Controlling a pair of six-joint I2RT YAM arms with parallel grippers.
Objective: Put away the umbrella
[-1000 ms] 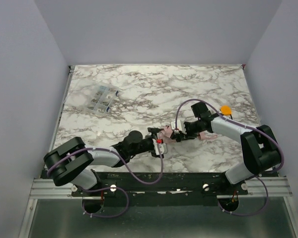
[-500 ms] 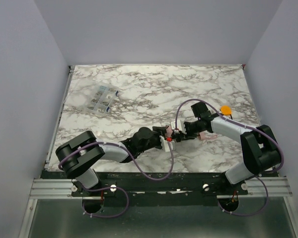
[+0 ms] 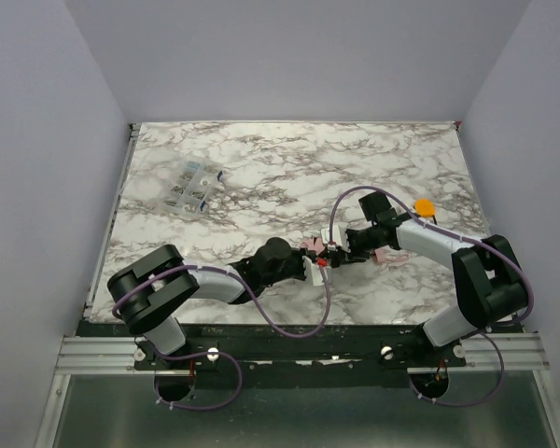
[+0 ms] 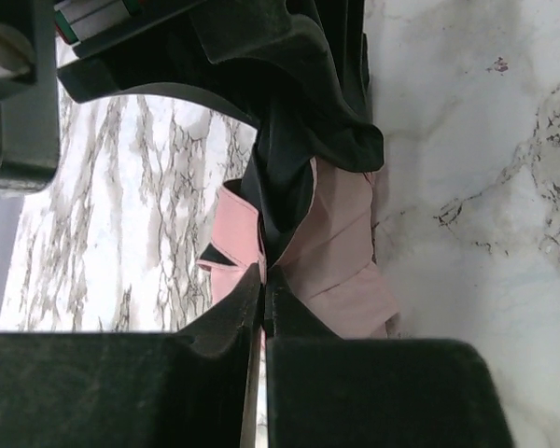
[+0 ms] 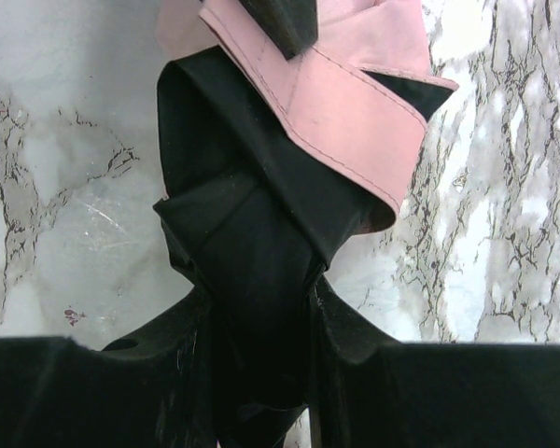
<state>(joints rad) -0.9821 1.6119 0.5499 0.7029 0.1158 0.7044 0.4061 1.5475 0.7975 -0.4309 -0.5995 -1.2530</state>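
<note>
The umbrella (image 3: pixel 310 245) is a crumpled bundle of pale pink fabric with a black inner side, lying on the marble table between both arms. In the left wrist view its pink folds (image 4: pixel 341 247) sit just beyond my left gripper (image 4: pixel 264 278), whose jaws are pressed together on a thin edge of the fabric. In the right wrist view my right gripper (image 5: pixel 261 317) is shut on a thick black wad of the umbrella (image 5: pixel 252 233), with the pink strip (image 5: pixel 341 98) above it. From above, the left gripper (image 3: pixel 310 260) and right gripper (image 3: pixel 335 253) almost meet. Shaft and handle are hidden.
A small orange object (image 3: pixel 424 206) lies behind the right arm. A clear plastic box (image 3: pixel 194 184) sits at the table's far left. More pink fabric (image 3: pixel 389 256) pokes out under the right forearm. Grey walls stand on three sides of the marble table (image 3: pixel 289 159).
My left arm has reached to the right up to the umbrella and its jaws have gone from wide open to shut on the fabric. The right gripper has kept its hold and place.
</note>
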